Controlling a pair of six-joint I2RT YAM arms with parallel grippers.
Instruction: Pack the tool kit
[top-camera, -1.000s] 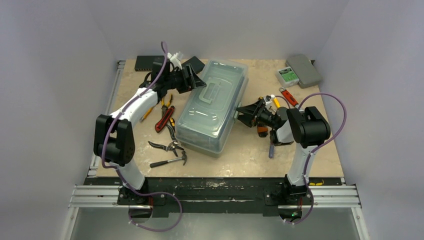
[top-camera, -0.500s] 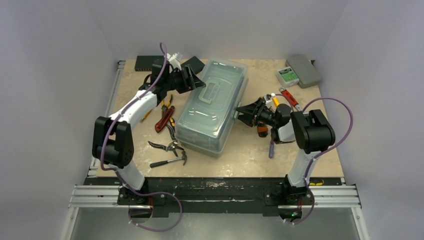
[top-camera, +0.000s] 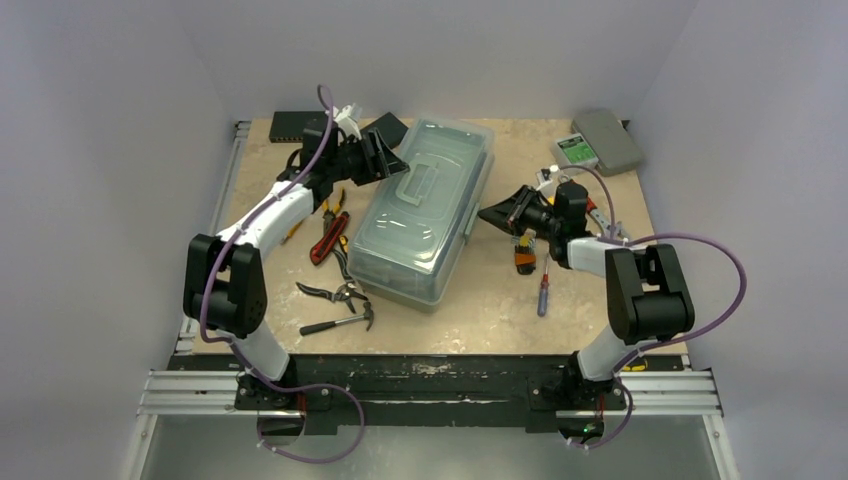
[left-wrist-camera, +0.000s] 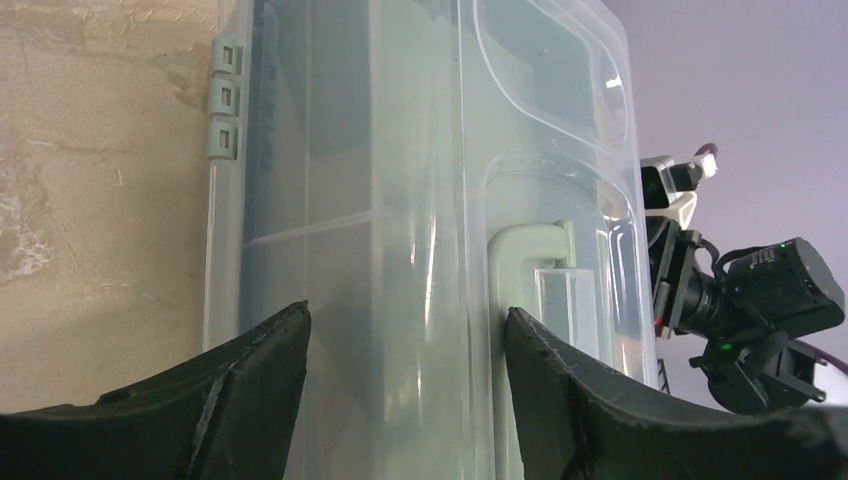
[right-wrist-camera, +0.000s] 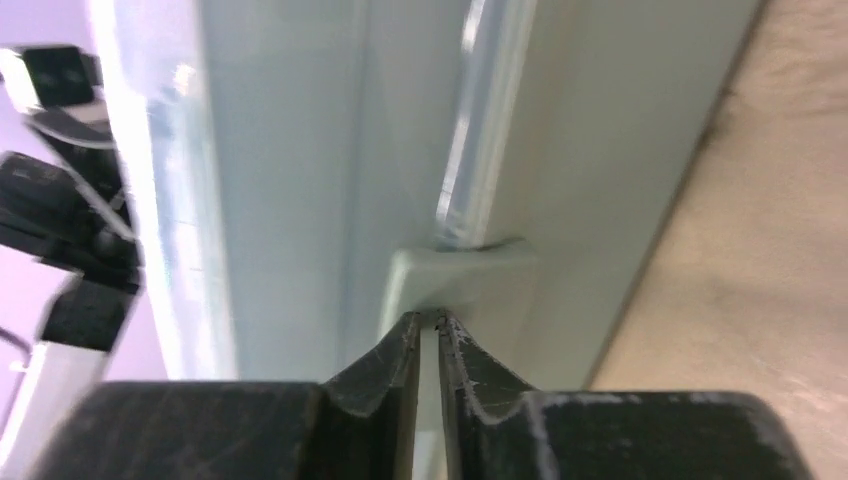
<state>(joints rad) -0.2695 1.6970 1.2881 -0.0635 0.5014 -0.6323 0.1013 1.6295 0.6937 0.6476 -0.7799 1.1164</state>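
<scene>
The sage-green toolbox (top-camera: 425, 210) with its translucent lid down lies at the table's middle. My left gripper (top-camera: 393, 160) is open at its far left side. In the left wrist view the left gripper (left-wrist-camera: 405, 310) straddles the lid's edge, and the right finger (left-wrist-camera: 560, 390) is close beside the handle (left-wrist-camera: 530, 265). My right gripper (top-camera: 490, 213) is shut, its tips (right-wrist-camera: 427, 318) touching the green latch (right-wrist-camera: 465, 275) on the box's right wall. Loose on the table lie red pliers (top-camera: 328, 238), shears (top-camera: 335, 292), a hammer (top-camera: 340, 320) and a screwdriver (top-camera: 542, 295).
A flat grey case (top-camera: 612, 140) and a small green-white box (top-camera: 576, 150) lie at the back right. Flat black boxes (top-camera: 295, 123) sit at the back left behind my left arm. An orange-black tool (top-camera: 524, 255) lies under my right wrist.
My right arm has swung outward and its gripper has closed, moving farther back along the toolbox's right wall to the latch. The left gripper has stayed at the lid.
</scene>
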